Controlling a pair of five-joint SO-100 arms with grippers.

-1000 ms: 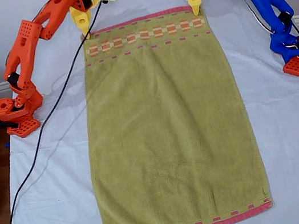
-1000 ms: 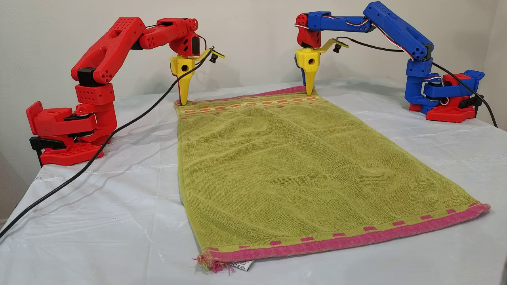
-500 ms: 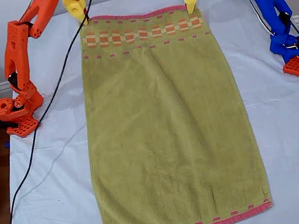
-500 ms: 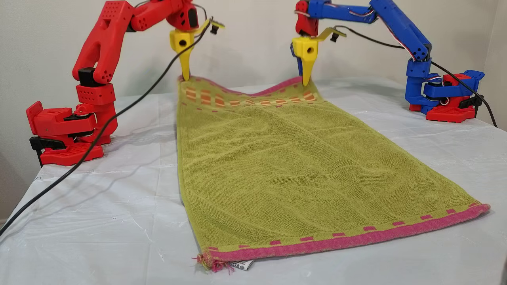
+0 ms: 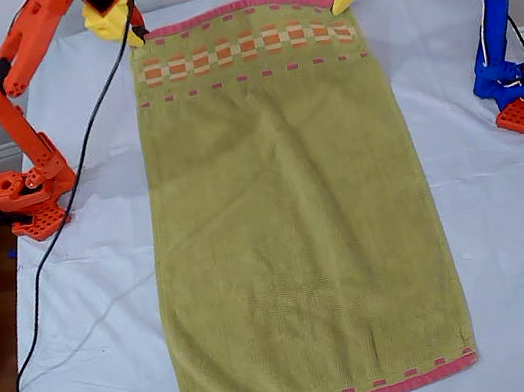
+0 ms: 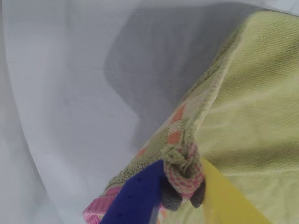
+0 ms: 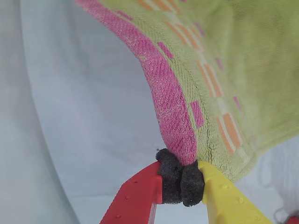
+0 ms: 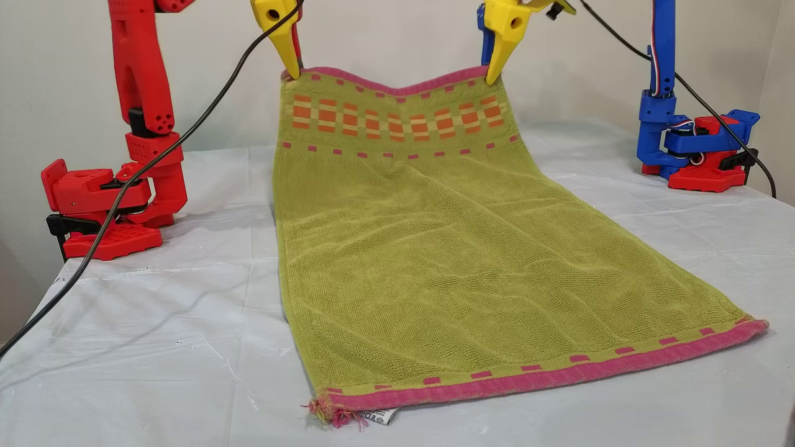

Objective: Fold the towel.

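Towel (image 8: 472, 248): olive-green; near pink-hemmed end laid flat on the sheet-covered worktop (image 8: 155, 347), checked far end raised off it, hem sagging slightly between two held corners. Red arm (image 8: 140, 74): set upright from its base at the other view's left; my second gripper (image 7: 181, 183) is closed on the pink hem corner. Blue arm (image 8: 659, 56): upright at that view's right; my first gripper (image 6: 183, 191) is clamped on the bunched opposite corner.

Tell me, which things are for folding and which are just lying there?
For the job: large olive-green terry towel with pink hems; my first claw and my second claw, each pinching a lifted corner.
Just there: white table sheet; black cable.
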